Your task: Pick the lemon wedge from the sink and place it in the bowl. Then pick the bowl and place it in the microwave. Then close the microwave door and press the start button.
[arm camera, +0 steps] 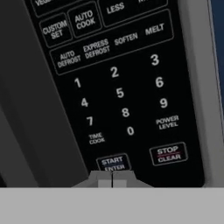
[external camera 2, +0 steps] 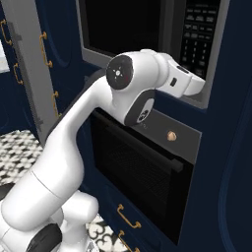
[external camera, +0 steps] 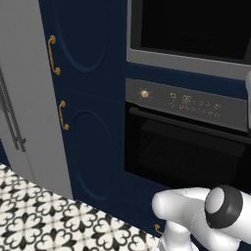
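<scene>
Fingertips of the gripper [arm camera: 112, 180] sit pressed together at the bottom of the hand view, no gap between them and nothing clamped, right at the lower edge of the START/ENTER key [arm camera: 113, 162] on the microwave keypad [arm camera: 118, 87]. STOP/CLEAR [arm camera: 168, 153] lies just beside it toward the grey frame [arm camera: 197, 87], and the digit keys climb away from the fingertips in slanted rows, so the hand is rolled against the panel's own upright. The keypad's long axis runs vertically on the wall; in the right base view it stands as a tall narrow strip at the right end of the microwave [external camera 2: 147, 39].

From the right base view, the arm's forearm [external camera 2: 179, 81] reaches up and across to that keypad; the gripper itself is visible past the wrist. The microwave door [external camera 2: 120, 29] lies flush in its grey frame, dark glass facing out, closed. Below it the black oven [external camera 2: 142, 167] with its brass knob [external camera 2: 171, 135] and bar handle juts slightly forward under the arm's elbow. Navy cabinet fronts [external camera: 88, 122] with brass pulls flank the left side, and a grey fridge panel [external camera: 24, 98] stands further left. Patterned floor tile [external camera: 49, 220] gives open room behind and to the left of the base.
</scene>
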